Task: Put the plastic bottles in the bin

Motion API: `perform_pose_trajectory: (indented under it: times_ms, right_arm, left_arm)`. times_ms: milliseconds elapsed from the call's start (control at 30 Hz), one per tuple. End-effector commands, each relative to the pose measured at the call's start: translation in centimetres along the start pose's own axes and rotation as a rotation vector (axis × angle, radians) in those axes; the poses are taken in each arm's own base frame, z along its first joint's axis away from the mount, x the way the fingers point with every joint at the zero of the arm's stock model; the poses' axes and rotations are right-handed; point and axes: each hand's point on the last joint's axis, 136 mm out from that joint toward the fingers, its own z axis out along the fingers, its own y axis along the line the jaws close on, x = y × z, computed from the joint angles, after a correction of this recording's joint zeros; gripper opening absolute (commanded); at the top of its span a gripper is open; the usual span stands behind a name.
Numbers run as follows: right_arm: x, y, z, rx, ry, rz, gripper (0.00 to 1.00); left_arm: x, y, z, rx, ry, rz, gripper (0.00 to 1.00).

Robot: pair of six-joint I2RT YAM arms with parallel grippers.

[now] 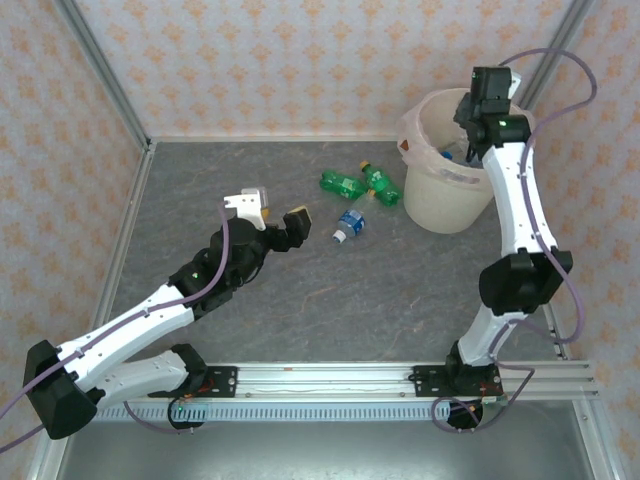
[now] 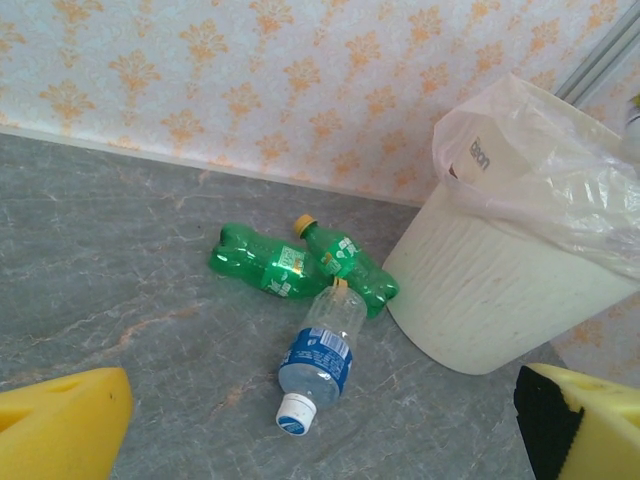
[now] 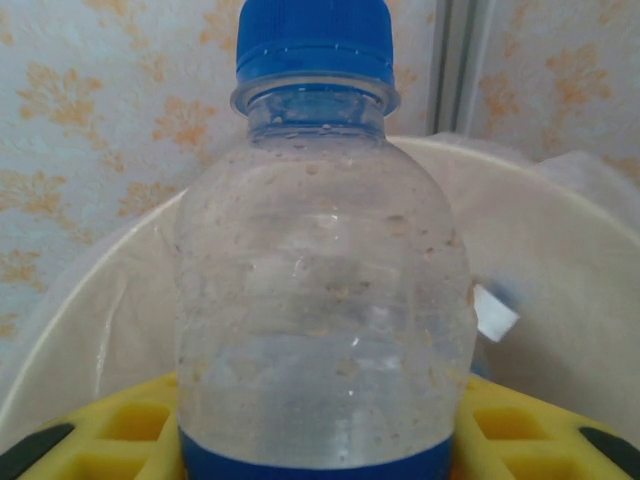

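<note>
**One bottle over the bin, three waiting on the table**

Over on the left, the left gripper hangs well above the grey marbled table. Its jaws are spread wide with nothing between them, and it faces the loose bottles.

Moving across, a green plastic bottle lies on its side. It touches a second green bottle with a yellow cap, which ends just beside the bin wall. In front of them lies a clear blue-labelled bottle with a white cap, its base up against the yellow-capped one. So three are left to collect.

On to the right: the large round cream-white plastic bin, with its thin clear liner bag draped over the rim. Above its mouth sits the right gripper, clamped on a clear plastic bottle with a blue screw cap. The yellow pads hug the bottle near its blue label band, and the bin's pale rim curves behind it.

This looks like the drop. To do it well, the bottle should be inside the rim line rather than above the edge. The jaws should open fully in one go so it falls free. The lift out should be straight up, so the fingers don't drag the liner. The main risk is snagging that loose plastic, or clipping the rim and bouncing the bottle back out.
</note>
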Motion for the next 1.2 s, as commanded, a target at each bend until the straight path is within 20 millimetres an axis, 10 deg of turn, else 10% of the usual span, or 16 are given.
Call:
perform_pose_trajectory:
  times_ms: [0,267,633,1167]
  right_arm:
    - [-0.7,1.8,0.0,-0.067,0.006,0.024,0.47]
    - [-1.1,2.1,-0.9,-0.096,0.006,0.036,1.0]
    - [-3.0,3.0,-8.2,-0.242,-0.053,0.058,1.0]
    - [4.4,8.6,-14.8,-0.494,0.067,0.018,1.0]
  left_arm:
    - [-0.6,-0.4,-0.2,0.016,0.003,-0.013,0.99]
    - [0.2,-0.8,0.5,0.024,0.044,0.014,0.99]
    - [3.2,-1.4,3.6,0.031,0.136,0.058,0.99]
    - [11.3,-1.3,11.5,0.062,0.363,0.203,0.78]
